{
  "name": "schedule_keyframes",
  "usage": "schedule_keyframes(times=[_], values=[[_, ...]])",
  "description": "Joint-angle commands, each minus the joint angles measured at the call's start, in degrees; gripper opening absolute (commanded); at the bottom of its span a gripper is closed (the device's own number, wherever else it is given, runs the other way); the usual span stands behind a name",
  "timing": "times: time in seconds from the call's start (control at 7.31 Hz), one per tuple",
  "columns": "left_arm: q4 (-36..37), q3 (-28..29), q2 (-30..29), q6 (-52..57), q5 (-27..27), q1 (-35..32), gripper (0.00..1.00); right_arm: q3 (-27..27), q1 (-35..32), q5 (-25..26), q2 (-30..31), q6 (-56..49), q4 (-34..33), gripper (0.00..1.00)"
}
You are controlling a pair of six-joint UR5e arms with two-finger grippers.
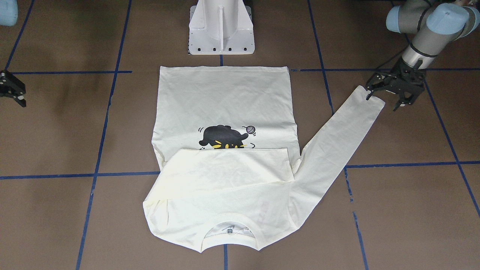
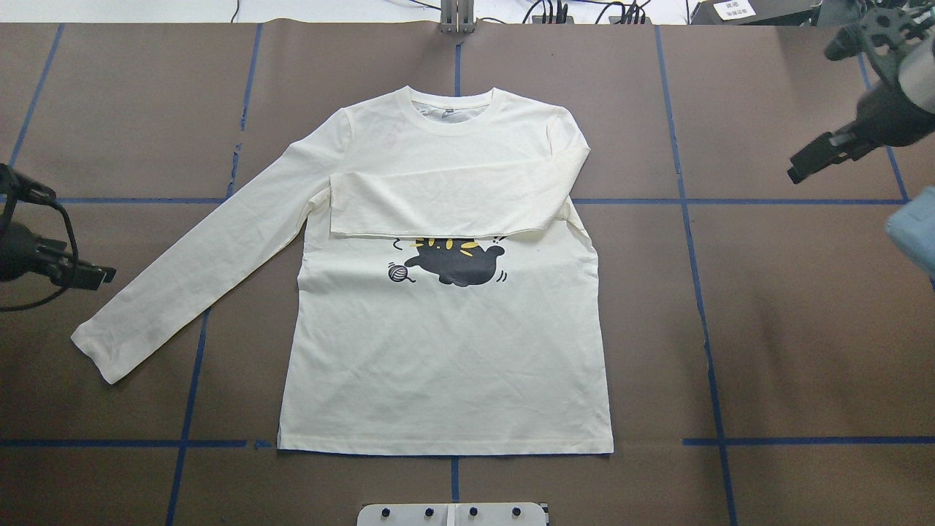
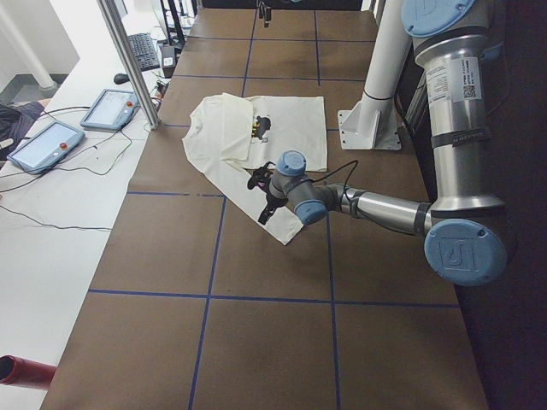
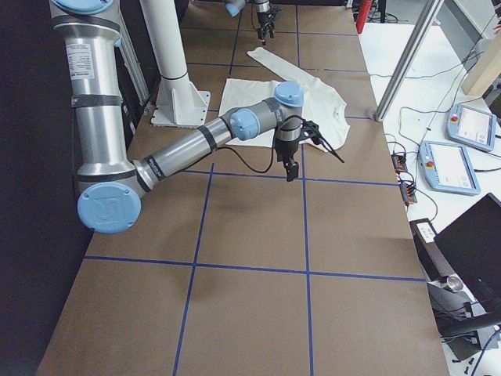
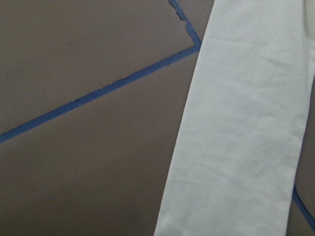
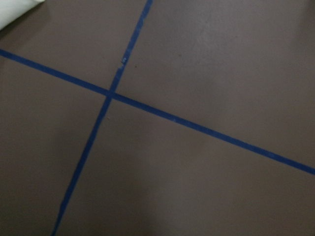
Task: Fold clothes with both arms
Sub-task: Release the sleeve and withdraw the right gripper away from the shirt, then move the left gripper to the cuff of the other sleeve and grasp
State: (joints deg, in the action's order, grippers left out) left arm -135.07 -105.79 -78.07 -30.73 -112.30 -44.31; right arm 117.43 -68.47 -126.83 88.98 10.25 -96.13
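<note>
Overhead exterior view: the T-shirt [image 2: 445, 351] lies flat and print-up at the middle of the table [image 2: 803, 329], collar [image 2: 456, 109] away from the robot and hem toward it. One sleeve [image 2: 445, 204] is already laid straight across the chest, covering the top of the black cat print [image 2: 456, 261]. The other sleeve [image 2: 197, 270] runs out diagonally toward the robot's left side. My judgement is that this spread-out layout keeps each fold edge reachable from its own side.

Left gripper [image 1: 386, 98]: jaws spread wide, poised over the cuff [image 1: 369, 100] of the outstretched sleeve. One fingertip sits right at the cuff corner, but contact cannot be confirmed. Placement suggests it is positioned to take this sleeve and fold it inward to match the first.

Right gripper [image 1: 13, 92]: well apart from the garment over bare table, jaws apparently parted, holding nothing — still moving clear of the work.

Materials: thin cream knit, soft and lightly creased, with a ribbed collar band and straight hem. It should drape limply when lifted. Table covering is matte brown, gridded with blue tape [image 2: 701, 292] — scuffed in places.
</note>
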Motion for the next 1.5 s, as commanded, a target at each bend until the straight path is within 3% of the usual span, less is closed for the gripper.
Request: schedule_keyframes(times=[0.0, 0.14, 0.68, 0.82, 1.09, 1.37], values=[[-1.3, 0.0, 3.0, 0.0, 4.3, 6.4, 1.0, 2.9, -3.2, -1.9, 8.7, -3.6, 4.3, 1.0], [-1.7, 0.0, 3.4, 0.0, 4.3, 7.3, 1.0, 2.8, -4.1, -5.2, 9.2, -3.4, 6.0, 1.0], [-2.0, 0.1, 3.5, 0.0, 4.9, 10.8, 1.0, 2.5, -4.3, -4.9, 9.2, -3.4, 6.1, 1.0], [-2.0, 0.1, 3.8, 0.0, 5.9, 11.5, 0.92, 2.5, -4.3, -4.8, 9.2, -3.4, 6.1, 1.0], [-2.0, 0.1, 3.8, -0.4, 6.5, 12.7, 0.66, 2.5, -4.3, -5.1, 9.2, -3.4, 6.1, 1.0], [-2.0, 0.1, 3.9, -1.1, 6.9, 13.1, 0.56, 2.4, -4.3, -4.9, 9.2, -3.3, 6.0, 1.0]])
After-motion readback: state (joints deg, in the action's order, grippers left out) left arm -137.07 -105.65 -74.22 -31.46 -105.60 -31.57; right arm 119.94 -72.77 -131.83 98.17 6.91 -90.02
